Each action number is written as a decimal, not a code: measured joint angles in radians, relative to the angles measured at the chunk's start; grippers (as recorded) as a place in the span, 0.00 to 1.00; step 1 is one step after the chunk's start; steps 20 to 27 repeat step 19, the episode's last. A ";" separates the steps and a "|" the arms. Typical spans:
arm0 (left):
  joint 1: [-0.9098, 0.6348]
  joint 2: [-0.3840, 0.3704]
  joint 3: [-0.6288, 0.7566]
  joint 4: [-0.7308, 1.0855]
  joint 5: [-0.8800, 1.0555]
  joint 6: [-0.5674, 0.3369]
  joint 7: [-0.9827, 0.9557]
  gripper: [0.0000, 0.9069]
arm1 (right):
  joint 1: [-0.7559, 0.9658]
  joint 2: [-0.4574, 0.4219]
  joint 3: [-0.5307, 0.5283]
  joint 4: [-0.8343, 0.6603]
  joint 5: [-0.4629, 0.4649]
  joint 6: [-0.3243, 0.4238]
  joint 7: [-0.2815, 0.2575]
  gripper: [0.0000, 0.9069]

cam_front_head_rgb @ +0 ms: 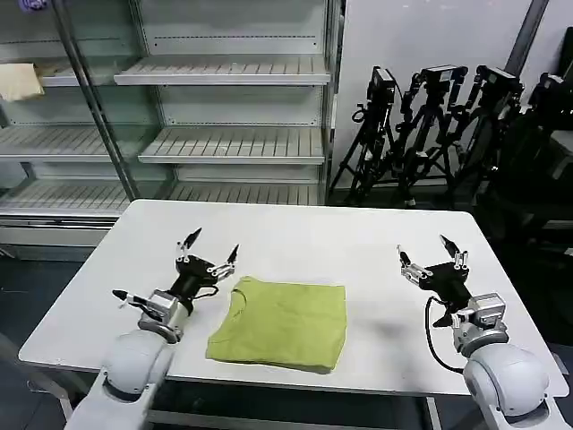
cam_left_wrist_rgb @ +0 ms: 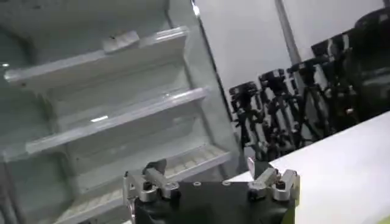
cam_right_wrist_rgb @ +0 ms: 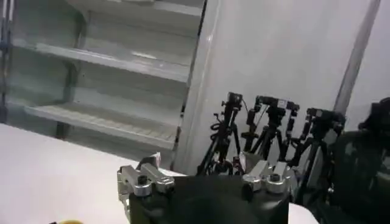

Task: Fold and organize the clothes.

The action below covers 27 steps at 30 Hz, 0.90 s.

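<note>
The clothes, a lime T-shirt [cam_front_head_rgb: 281, 324], lie folded into a neat rectangle on the white table [cam_front_head_rgb: 304, 233], near its front edge. My left gripper [cam_front_head_rgb: 211, 246] hovers just left of the shirt, raised off the table, fingers spread open and pointing away and up. My right gripper [cam_front_head_rgb: 423, 251] is raised to the right of the shirt, well apart from it, also open and empty. In the left wrist view the left gripper [cam_left_wrist_rgb: 204, 167] points at the shelves. In the right wrist view the right gripper [cam_right_wrist_rgb: 201, 159] faces the tripods.
Empty white shelving [cam_front_head_rgb: 224, 143] stands behind the table, with a pale cloth [cam_front_head_rgb: 20, 81] on a shelf at far left. Black tripods [cam_front_head_rgb: 430, 125] crowd the back right. Bare tabletop surrounds the shirt.
</note>
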 measured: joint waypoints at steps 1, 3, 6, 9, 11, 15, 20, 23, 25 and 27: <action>0.001 0.003 -0.008 0.004 0.001 -0.005 0.006 1.00 | -0.001 0.000 -0.001 -0.004 -0.006 0.004 -0.001 1.00; 0.004 0.007 -0.022 0.007 0.002 -0.013 0.018 1.00 | -0.002 0.001 -0.003 -0.011 -0.016 0.014 -0.004 1.00; 0.009 0.012 -0.044 0.009 0.003 -0.022 0.031 1.00 | -0.006 0.003 -0.009 -0.022 -0.029 0.030 -0.007 1.00; 0.021 0.020 -0.066 0.009 0.004 -0.027 0.039 1.00 | -0.005 0.003 -0.017 -0.029 -0.041 0.047 -0.007 1.00; 0.029 0.028 -0.080 0.009 0.003 -0.032 0.043 1.00 | -0.002 0.004 -0.023 -0.034 -0.048 0.056 -0.007 1.00; 0.043 0.044 -0.106 0.012 0.000 -0.041 0.047 1.00 | 0.003 0.011 -0.036 -0.040 -0.061 0.068 -0.007 1.00; 0.053 0.055 -0.119 0.010 -0.006 -0.054 0.042 1.00 | 0.010 0.016 -0.049 -0.050 -0.073 0.076 -0.007 1.00; 0.053 0.055 -0.119 0.010 -0.006 -0.054 0.042 1.00 | 0.010 0.016 -0.049 -0.050 -0.073 0.076 -0.007 1.00; 0.053 0.055 -0.119 0.010 -0.006 -0.054 0.042 1.00 | 0.010 0.016 -0.049 -0.050 -0.073 0.076 -0.007 1.00; 0.053 0.055 -0.119 0.010 -0.006 -0.054 0.042 1.00 | 0.010 0.016 -0.049 -0.050 -0.073 0.076 -0.007 1.00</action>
